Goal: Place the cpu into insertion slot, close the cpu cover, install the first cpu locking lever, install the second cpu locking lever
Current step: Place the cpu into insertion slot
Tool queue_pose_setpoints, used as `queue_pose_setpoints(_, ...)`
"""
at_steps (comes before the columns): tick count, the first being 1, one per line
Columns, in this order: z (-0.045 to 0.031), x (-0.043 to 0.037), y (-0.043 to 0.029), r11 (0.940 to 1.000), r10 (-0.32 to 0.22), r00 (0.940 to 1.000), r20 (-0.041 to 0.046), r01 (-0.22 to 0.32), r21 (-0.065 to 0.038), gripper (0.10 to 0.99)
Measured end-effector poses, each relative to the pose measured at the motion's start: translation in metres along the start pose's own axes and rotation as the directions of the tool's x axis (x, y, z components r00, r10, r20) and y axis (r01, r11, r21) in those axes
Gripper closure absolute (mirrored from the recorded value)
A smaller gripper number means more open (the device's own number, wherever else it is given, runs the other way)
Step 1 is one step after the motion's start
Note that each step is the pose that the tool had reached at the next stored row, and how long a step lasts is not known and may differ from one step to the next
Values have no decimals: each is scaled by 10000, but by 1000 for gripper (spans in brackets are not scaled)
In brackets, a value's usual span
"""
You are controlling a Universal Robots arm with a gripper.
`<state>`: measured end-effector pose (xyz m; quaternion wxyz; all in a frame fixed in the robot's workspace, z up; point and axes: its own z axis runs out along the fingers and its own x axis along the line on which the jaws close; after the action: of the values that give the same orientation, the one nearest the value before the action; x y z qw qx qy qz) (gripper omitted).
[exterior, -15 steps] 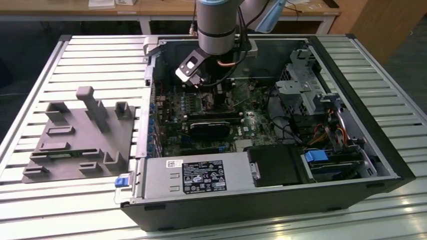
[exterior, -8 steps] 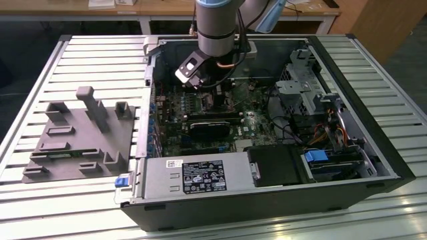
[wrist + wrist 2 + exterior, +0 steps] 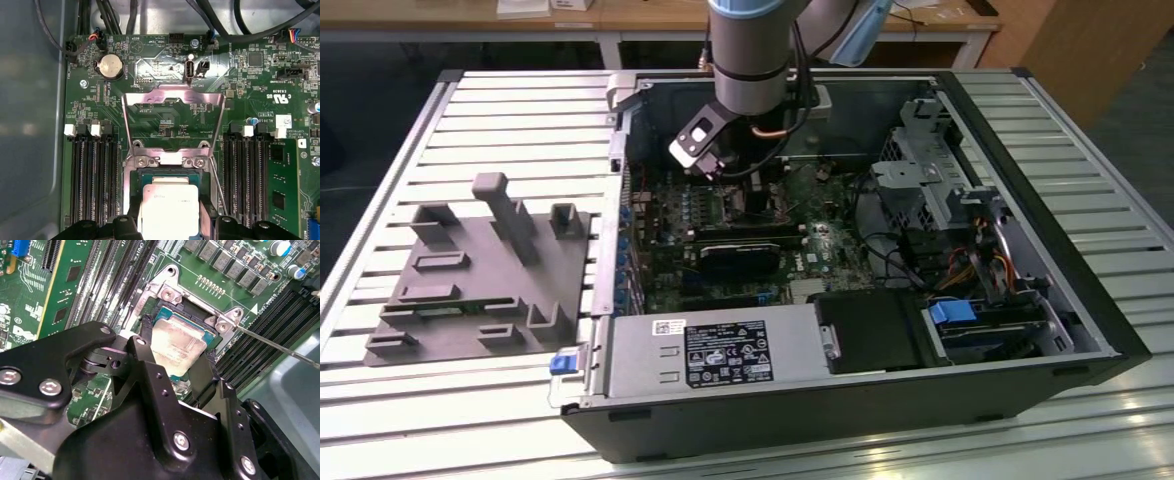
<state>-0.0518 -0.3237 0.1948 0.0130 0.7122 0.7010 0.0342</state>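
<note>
**Arm** (image 3: 754, 40): reaches down into an open computer case (image 3: 1107, 330) that lies on its side on a slatted metal table (image 3: 520, 100). A grey moulded fixture (image 3: 487, 270) sits on the table at the exterior view's left, just beside the case.

**Gripper** (image 3: 176, 344): black, two-fingered, and clamped on the cpu. In the second wrist view its fingers (image 3: 148, 340) press against two opposite edges of the chip.

**Cpu** (image 3: 177, 347): a flat square chip with a pale silver-grey top. It is held directly over the insertion slot, roughly level and squared to it in both wrist views. Whether it already rests in the slot or sits just above it cannot be told.

**Insertion slot** (image 3: 165, 176): a square socket on the green motherboard (image 3: 165, 127) with a silver rim and a teal inner edge showing past the chip.

**Cpu cover** (image 3: 172, 97): a thin silver frame with a window, swung open and standing up from its hinge at the far side of the socket, clear of the chip.

**Locking lever** (image 3: 275, 345): a thin metal rod, unlatched, angling away from a corner of the socket.

**Memory slots** (image 3: 92, 180): long black rows flanking the socket on both sides.

**Coin battery** (image 3: 111, 65): round and silver, beyond the open cover.
</note>
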Motion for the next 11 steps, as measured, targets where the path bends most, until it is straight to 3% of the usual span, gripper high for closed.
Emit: queue_pose_setpoints(11,5,1,10,10000,1,10000,-8,-1,0,549)
